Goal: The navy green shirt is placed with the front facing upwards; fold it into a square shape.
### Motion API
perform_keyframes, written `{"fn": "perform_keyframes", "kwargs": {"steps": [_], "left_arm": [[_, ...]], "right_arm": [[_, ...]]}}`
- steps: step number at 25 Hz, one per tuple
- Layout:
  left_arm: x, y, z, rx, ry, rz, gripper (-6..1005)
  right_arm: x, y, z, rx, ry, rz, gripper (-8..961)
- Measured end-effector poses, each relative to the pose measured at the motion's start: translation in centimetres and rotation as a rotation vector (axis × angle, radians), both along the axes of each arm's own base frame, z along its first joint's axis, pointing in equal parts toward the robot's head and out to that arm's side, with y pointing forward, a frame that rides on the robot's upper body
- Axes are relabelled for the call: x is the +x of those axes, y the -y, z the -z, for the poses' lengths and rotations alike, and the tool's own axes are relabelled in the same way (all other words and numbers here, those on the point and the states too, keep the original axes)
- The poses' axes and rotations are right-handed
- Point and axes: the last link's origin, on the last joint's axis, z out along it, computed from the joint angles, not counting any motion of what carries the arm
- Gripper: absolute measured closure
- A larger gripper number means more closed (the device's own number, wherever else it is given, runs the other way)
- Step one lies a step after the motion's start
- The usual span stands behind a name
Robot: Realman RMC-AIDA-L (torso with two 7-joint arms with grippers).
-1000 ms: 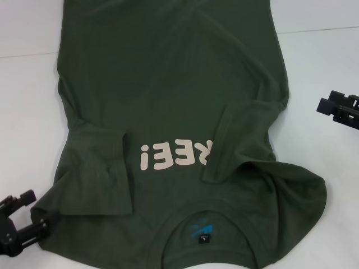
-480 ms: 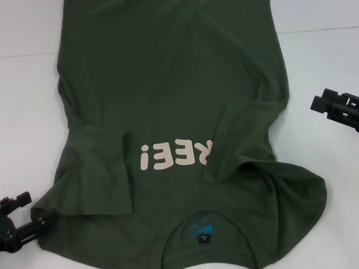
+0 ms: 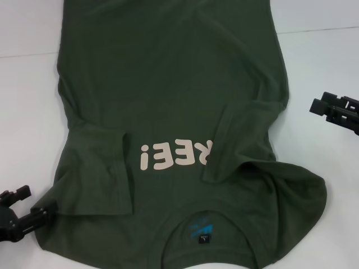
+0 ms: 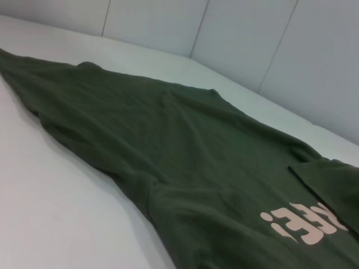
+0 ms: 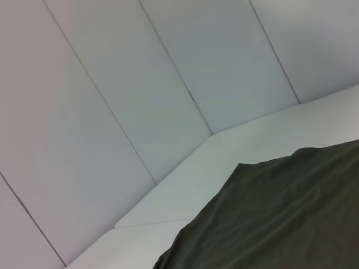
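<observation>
Navy green shirt reads "REE!"; left gripper parted, empty; right gripper parted, empty.

The left gripper is sitting low at the near left corner of the head view, its two dark fingers pointing toward the middle and standing spread apart with a clear gap between them. The right gripper is reaching in from the right edge about halfway up, its black fingers pointing inward and lying level; they are showing as stacked dark bars, and whether they are parted or closed cannot be made out. Neither wrist view is showing any part of its own arm's fingers.
</observation>
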Motion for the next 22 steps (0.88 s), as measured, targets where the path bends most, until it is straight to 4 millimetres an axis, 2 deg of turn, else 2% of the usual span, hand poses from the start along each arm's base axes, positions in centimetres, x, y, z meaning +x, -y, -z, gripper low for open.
{"fn": "perform_keyframes", "kwargs": {"steps": [22], "left_arm": [[-0.67, 0.87, 0.73, -0.054, -0.027, -0.033, 124]], "right_arm": [[-0.07, -0.41, 0.28, -0.003, -0.001, 0.004, 256]]}}
